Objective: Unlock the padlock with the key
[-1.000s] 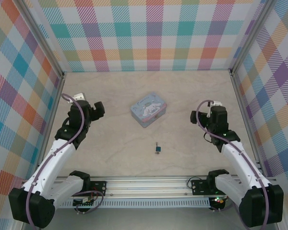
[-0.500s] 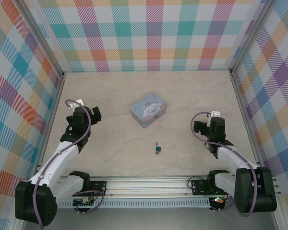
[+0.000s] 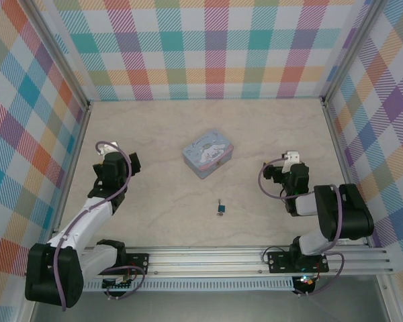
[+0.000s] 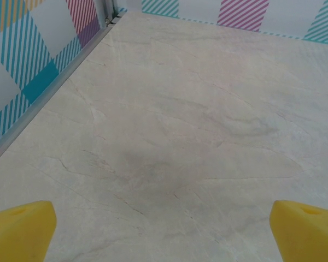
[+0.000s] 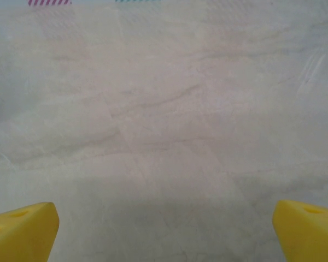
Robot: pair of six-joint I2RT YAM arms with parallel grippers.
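The tiny blue padlock (image 3: pixel 221 210) lies on the table in front of the middle, with a thin dark metal sliver (image 3: pixel 220 202) at its far end. I cannot tell whether that sliver is the shackle or the key. My left gripper (image 3: pixel 129 162) hangs over the left side of the table, far from the padlock. Its yellow fingertips (image 4: pixel 19 232) stand wide apart over bare tabletop, and the left gripper (image 4: pixel 164 234) is open and holds nothing. My right gripper (image 3: pixel 267 176) sits low to the padlock's right, and the right gripper (image 5: pixel 164 234) is open over bare table.
A pastel-blue cartoon tin box (image 3: pixel 207 153) rests behind the padlock near the table's centre. Plaid walls (image 3: pixel 27 134) enclose the left, back and right. A metal rail (image 3: pixel 208 258) runs along the near edge between the arm bases.
Both arms have folded back and down toward their bases. Each gripper has drawn nearer the tabletop. The padlock and tin have not moved.
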